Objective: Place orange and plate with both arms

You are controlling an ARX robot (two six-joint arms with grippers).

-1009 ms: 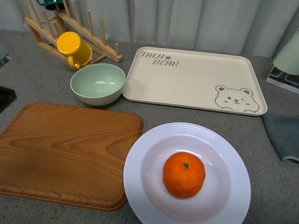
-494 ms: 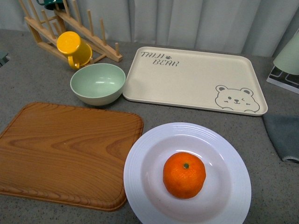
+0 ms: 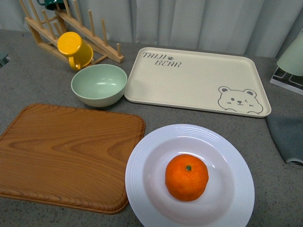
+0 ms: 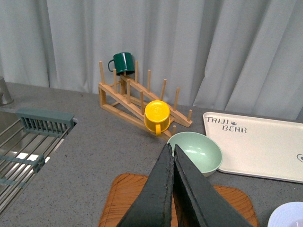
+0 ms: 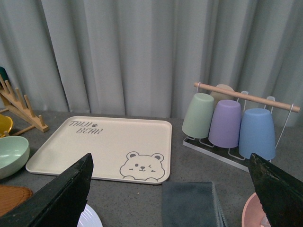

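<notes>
My front camera looked steeply down from close over the plate [image 3: 135, 177] and wooden board [image 3: 66, 151]. Both wrist cameras faced the curtain [image 4: 189, 47] more levelly from further back; all three caught the bear tray [image 3: 199, 80], front and left also the green bowl [image 3: 98, 85]

Bright, even light, soft shadows, sharp
</notes>
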